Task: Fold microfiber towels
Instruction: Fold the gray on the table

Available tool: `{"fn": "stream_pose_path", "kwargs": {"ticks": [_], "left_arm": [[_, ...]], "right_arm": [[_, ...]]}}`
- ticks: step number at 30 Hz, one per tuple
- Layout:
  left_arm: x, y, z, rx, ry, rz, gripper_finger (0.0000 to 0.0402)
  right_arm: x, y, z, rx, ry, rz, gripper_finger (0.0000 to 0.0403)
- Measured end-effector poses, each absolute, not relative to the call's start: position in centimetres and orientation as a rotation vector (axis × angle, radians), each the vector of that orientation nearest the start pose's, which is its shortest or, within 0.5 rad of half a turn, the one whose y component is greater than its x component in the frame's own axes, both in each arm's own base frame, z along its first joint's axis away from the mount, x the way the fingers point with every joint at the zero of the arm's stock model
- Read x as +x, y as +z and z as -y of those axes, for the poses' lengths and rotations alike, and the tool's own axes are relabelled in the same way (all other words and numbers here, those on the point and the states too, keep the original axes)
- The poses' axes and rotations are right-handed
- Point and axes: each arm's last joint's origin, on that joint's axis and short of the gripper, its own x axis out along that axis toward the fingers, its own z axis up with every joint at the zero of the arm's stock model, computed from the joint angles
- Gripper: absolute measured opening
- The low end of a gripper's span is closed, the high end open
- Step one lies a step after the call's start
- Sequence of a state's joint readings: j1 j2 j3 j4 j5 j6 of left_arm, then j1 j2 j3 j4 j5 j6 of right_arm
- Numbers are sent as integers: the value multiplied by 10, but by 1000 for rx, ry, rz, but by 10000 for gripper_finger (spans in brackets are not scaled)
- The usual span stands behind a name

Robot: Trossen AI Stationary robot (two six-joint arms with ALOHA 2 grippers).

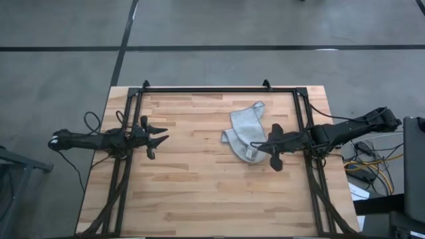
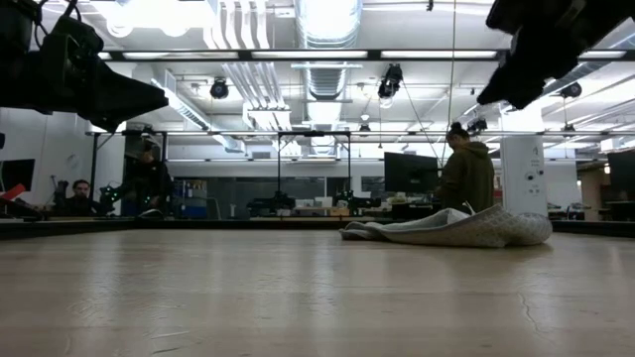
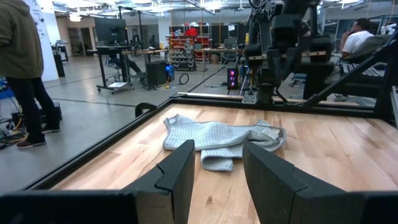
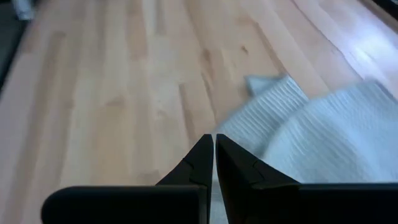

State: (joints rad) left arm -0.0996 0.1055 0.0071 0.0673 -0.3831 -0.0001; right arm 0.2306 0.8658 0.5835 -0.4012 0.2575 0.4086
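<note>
A: A wide workshop hall was seen beyond the wooden worktop (image 1: pixel 199 192), with a person (image 2: pixel 466 174) standing at the far benches. Which step was judged to be in hand?

B: An early one, by all appearances. The microfiber towel (image 1: pixel 246 131) was found crumpled in a loose heap on the worktop, not spread and not folded. The right end effector (image 1: pixel 271 147) was held above the heap's near edge, its fingers clenched with nothing between them; the cloth lay just ahead of and below the tips.

A: And the other arm?

B: The left end effector (image 1: pixel 158 140) was kept well apart from the towel, with its fingers released and the cloth seen straight ahead between them across the bare wood.

A: What was the next move judged to call for?

B: The right fingers would need to be parted and lowered onto a free corner, so that the heap could be drawn flat. Only then could an edge be carried over.
</note>
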Motion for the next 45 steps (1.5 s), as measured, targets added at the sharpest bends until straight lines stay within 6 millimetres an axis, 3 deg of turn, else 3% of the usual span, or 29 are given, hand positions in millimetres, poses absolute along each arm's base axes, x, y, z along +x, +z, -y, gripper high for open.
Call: {"fn": "stream_pose_path", "kwargs": {"ticks": [5,10,26,45], "left_arm": [[102,164,-1,8,283,-30,140],[102,164,-1,7,283,-30,140],[102,164,-1,7,283,-30,140],[102,164,-1,8,283,-30,140]], "right_arm": [[168,229,-31,349,-247,-684,18],[166,227,-31,355,-270,-706,23],[162,216,-18,394,-377,-767,115],[158,190,-17,331,-281,-837,141]]}}
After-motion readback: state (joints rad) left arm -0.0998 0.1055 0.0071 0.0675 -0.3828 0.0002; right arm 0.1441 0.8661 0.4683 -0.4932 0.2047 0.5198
